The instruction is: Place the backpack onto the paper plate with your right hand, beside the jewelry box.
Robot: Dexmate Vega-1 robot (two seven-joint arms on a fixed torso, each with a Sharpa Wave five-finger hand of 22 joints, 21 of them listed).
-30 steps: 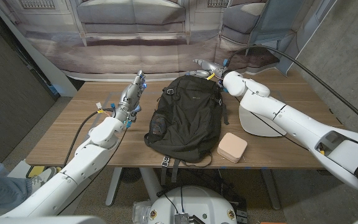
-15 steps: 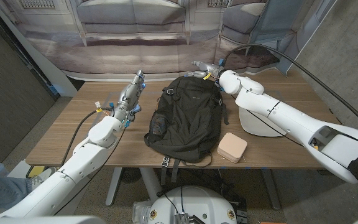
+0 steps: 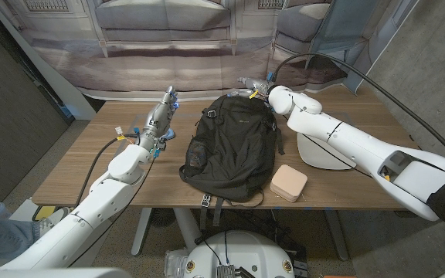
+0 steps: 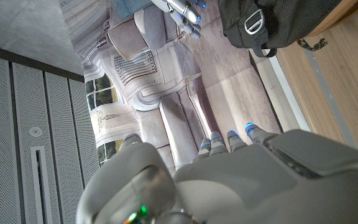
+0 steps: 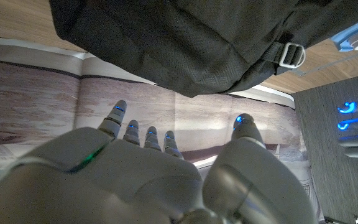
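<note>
Wooden table (image 3: 83, 166): backpack (image 3: 230, 147) lengthwise, top pointing away.

The backpack (image 3: 232, 147) lies mid-table, jewelry box (image 3: 289, 183) and paper plate (image 3: 324, 154) to its right.

1. The backpack (image 3: 233, 145) is black all over, with a fine woven herringbone texture on the fabric seen from the right wrist, and pale grey buckles.
2. The jewelry box (image 3: 289, 183) is a soft pinkish beige.
3. The paper plate (image 3: 324, 154) is plain white.
4. The table (image 3: 91, 158) is mid-brown wood with lengthwise grain.
5. The right hand (image 3: 253, 84) and left hand (image 3: 161, 120) are silver-grey, fingertips lit blue; their arms are glossy white.
6. The backdrop (image 3: 168, 38) carries a greyish-mauve printed sofa pattern.
</note>
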